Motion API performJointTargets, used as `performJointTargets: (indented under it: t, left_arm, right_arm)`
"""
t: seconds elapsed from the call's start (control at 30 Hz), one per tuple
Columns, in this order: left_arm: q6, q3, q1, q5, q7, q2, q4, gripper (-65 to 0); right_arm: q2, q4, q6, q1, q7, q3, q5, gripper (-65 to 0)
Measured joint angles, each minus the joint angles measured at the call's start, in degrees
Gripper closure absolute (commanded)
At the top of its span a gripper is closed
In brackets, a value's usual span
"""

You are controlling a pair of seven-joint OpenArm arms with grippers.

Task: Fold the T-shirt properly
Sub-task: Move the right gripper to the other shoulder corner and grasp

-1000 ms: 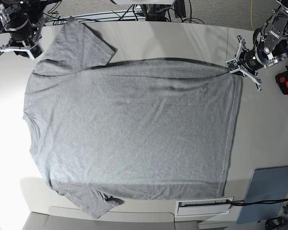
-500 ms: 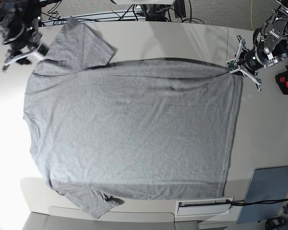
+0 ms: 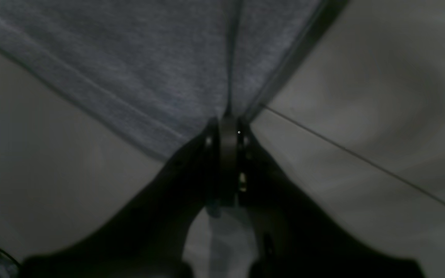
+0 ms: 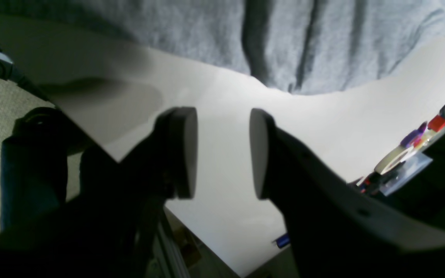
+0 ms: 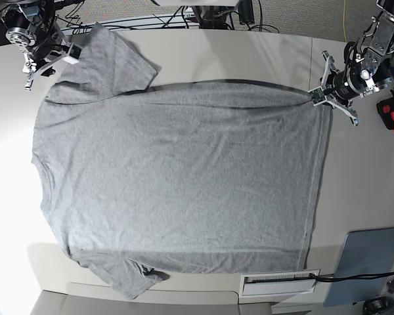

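With the T-shirt [image 5: 177,177] spread flat on the desk [image 5: 249,56], the left tool [image 3: 228,129] pinches its far right hem corner while the right tool [image 4: 222,152] hangs parted and empty by the far left sleeve, so a lone pull could skew the cloth.

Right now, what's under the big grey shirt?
The T-shirt lies flat on the pale table, which shows all around it. Anything else beneath the cloth is covered, though no lumps show.

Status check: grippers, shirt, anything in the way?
Left gripper shut on shirt hem corner. Right gripper open, empty, near sleeve. Shirt flat, unfolded. Nothing on it.
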Motion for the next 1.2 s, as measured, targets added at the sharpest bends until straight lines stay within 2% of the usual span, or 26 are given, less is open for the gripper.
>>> performJointTargets:
  t: [0.2, 0.4, 0.53, 0.6, 0.73, 0.87, 1.0, 1.2]
  left_arm:
    - [0.83, -0.20, -0.28, 0.22, 0.00, 1.38, 0.00, 0.0]
    - [0.76, -0.17, -0.61, 0.42, 0.00, 1.38, 0.00, 0.0]
    - [0.76, -0.17, -0.61, 0.44, 0.02, 1.40, 0.00, 0.0]
    - [0.76, -0.17, -0.59, 0.44, 0.02, 1.40, 0.00, 0.0]
    - [0.76, -0.17, -0.61, 0.44, 0.02, 1.40, 0.00, 0.0]
    - [0.76, -0.17, -0.68, 0.42, 0.00, 1.40, 0.00, 0.0]
    - [0.76, -0.17, -0.74, 0.44, 0.00, 1.51, -0.04, 0.0]
    - [0.79, -0.17, -0.74, 0.44, 0.02, 1.53, -0.04, 0.0]
  right_arm:
    - [-0.09, 0.00, 0.04, 0.00, 1.68, -0.76, -0.96, -22.9]
    - [-3.41, -0.44, 0.09, 1.77, 3.52, -0.79, -1.01, -22.9]
    - [-4.13, -1.79, 0.31, 4.48, 3.63, -0.79, -0.83, -22.9]
    - [-4.11, -1.79, 1.20, 4.59, 3.63, -0.76, -0.87, -22.9]
    - [-4.57, -1.88, 5.03, 4.42, 3.82, -0.94, 1.77, -22.9]
    - [-4.44, -3.02, 5.01, 4.74, 4.50, -4.90, -0.07, -22.9]
    - [-4.28, -5.38, 2.49, 7.85, 4.28, -9.70, -3.52, -22.9]
    - [-6.91, -7.54, 0.87, 14.47, 2.32, -13.99, -5.99, -22.9]
